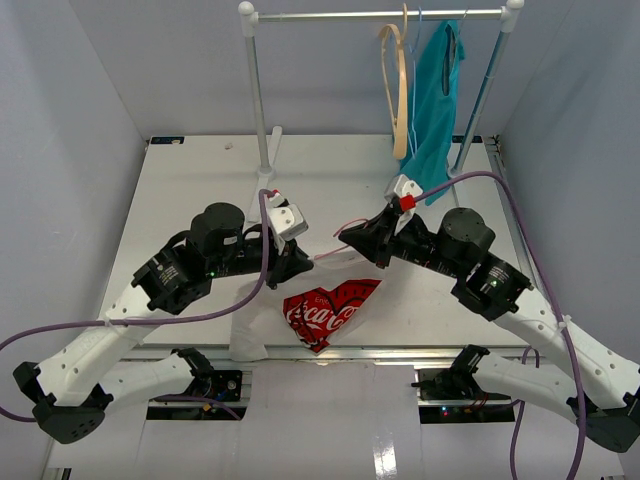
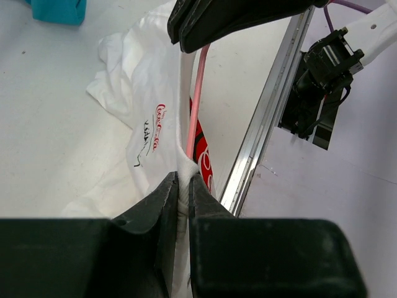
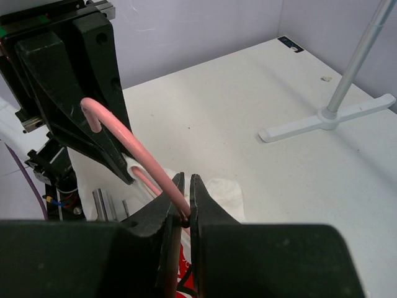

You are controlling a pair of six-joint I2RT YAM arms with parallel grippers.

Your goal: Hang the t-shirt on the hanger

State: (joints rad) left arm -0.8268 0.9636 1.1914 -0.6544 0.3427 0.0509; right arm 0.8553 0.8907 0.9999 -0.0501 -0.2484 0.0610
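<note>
The white t-shirt (image 1: 262,318) with its red Coca-Cola heart lies bunched at the table's front edge, between the two arms. My left gripper (image 1: 300,264) is shut on a fold of the shirt's white fabric; in the left wrist view its jaws (image 2: 183,181) pinch the cloth of the t-shirt (image 2: 136,81). The thin pink hanger (image 3: 127,141) rises out of the shirt, its hook curving up. My right gripper (image 3: 188,187) is shut on the pink wire just below the hook. From above, the right gripper (image 1: 352,243) faces the left one closely, with the hanger (image 1: 347,228) between them.
A clothes rack (image 1: 380,15) stands at the back, carrying a tan wooden hanger (image 1: 398,90) and a teal garment (image 1: 435,95). Its white foot (image 3: 329,118) rests on the table behind the grippers. The table's metal front rail (image 2: 267,112) runs right beside the shirt.
</note>
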